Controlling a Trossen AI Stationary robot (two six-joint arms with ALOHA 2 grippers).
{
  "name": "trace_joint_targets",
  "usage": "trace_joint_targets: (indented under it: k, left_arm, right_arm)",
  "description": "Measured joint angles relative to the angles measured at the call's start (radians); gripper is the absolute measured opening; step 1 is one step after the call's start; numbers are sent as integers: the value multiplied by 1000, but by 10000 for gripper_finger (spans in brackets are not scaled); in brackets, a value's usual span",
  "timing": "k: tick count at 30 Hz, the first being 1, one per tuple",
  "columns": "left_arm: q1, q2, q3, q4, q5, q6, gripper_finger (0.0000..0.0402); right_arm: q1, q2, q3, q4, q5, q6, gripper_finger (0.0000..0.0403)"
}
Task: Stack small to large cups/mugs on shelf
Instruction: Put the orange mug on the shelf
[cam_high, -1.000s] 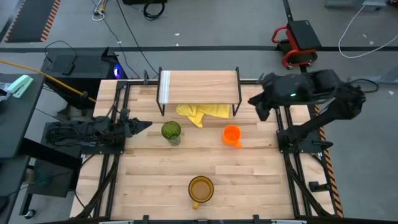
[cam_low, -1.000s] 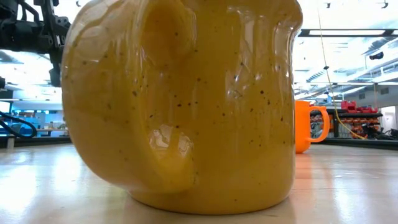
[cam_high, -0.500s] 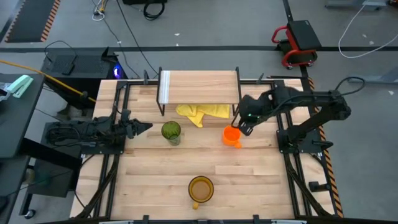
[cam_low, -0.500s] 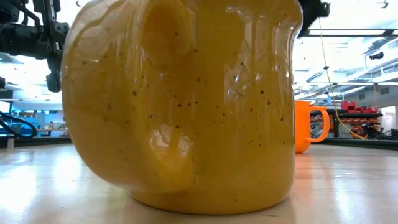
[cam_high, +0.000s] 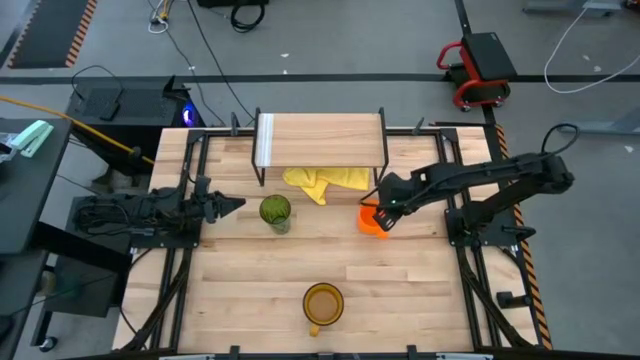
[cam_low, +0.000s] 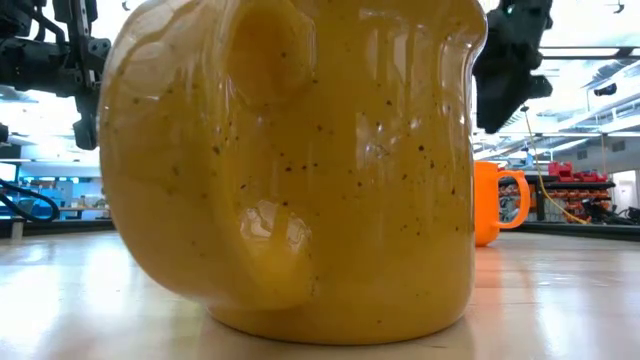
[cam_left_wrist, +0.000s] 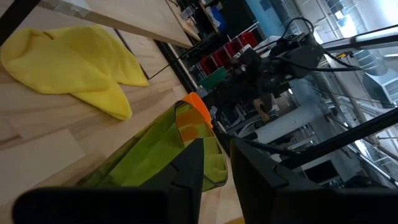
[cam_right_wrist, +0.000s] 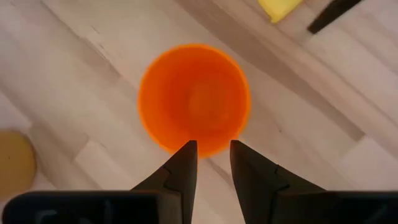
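The small orange mug (cam_high: 370, 219) stands upright on the table in front of the shelf (cam_high: 320, 140). My right gripper (cam_right_wrist: 210, 146) points down just above the mug's near rim (cam_right_wrist: 194, 149), open by a narrow gap. In the low view the right gripper (cam_low: 500, 110) hangs clear above the orange mug (cam_low: 488, 205). The green tumbler (cam_high: 275, 212) stands left of centre. My left gripper (cam_high: 232, 204) waits level beside the green tumbler (cam_left_wrist: 155, 155), slightly open. The amber mug (cam_high: 323, 303) stands near the table's near edge and fills the low view.
A yellow cloth (cam_high: 325, 180) lies partly under the shelf's front edge, between the tumbler and the orange mug. The shelf's black legs (cam_high: 380, 175) stand close to my right gripper. Bare tabletop lies between the amber mug and the other two cups.
My right arm has come down and tipped its gripper to point down over the orange mug. The cups have stayed where they were.
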Motion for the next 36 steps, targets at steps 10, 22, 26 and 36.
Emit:
trace_joint_targets:
  k: [10, 22, 26, 36]
  left_arm:
    - [0, 0, 0, -24, 0, -11, 84]
    - [0, 0, 0, -23, 0, -11, 91]
    - [0, 0, 0, -23, 0, -11, 88]
    - [0, 0, 0, -23, 0, -11, 85]
  right_arm:
    - [-78, 54, -85, 124, 17, 11, 102]
    - [-102, 53, -78, 117, 38, -31, 98]
    - [-102, 62, -78, 111, 29, -35, 99]
    - [-75, 63, -118, 115, 6, -40, 98]
